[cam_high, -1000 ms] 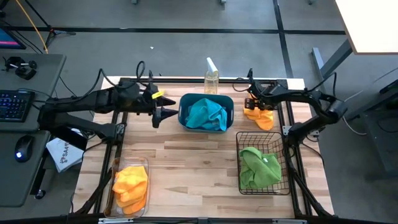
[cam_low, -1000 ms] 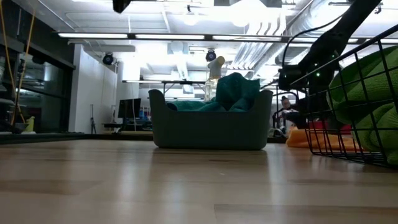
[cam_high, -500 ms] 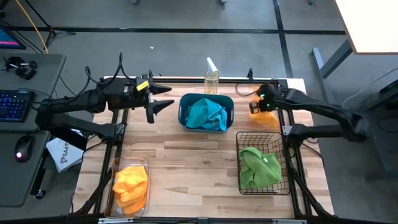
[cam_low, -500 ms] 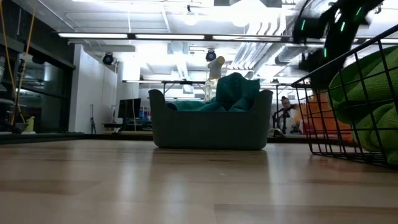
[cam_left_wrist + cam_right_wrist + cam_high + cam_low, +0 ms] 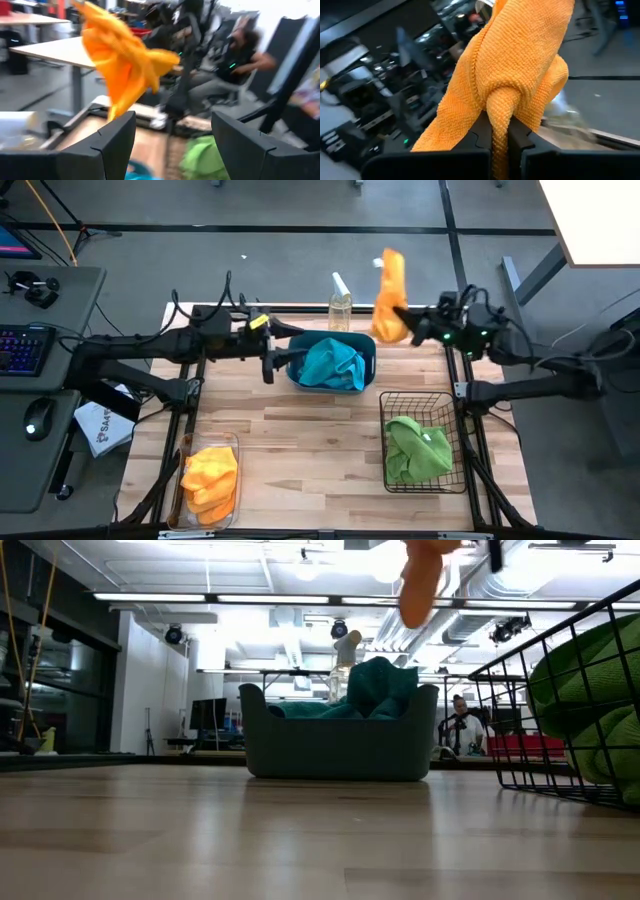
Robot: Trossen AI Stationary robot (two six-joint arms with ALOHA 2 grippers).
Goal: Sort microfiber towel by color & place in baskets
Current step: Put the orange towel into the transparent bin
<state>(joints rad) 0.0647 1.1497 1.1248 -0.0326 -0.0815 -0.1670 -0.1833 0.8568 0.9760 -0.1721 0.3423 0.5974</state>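
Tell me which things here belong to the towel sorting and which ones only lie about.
Belong to the job:
orange towel held up in the right hand
turquoise towel in teal tub
green towel in wire basket
orange towels in clear bin

Only lying about:
spray bottle
keyboard and mouse on side desk

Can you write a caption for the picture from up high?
Right gripper lifts an orange towel above the table's far edge.

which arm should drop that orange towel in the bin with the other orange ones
Left, after the right hands it over. The right pincer is already shut on the orange towel, lifted above the table's far edge. The left pincer is open and empty beside the teal tub. The clear bin sits at the near left corner.
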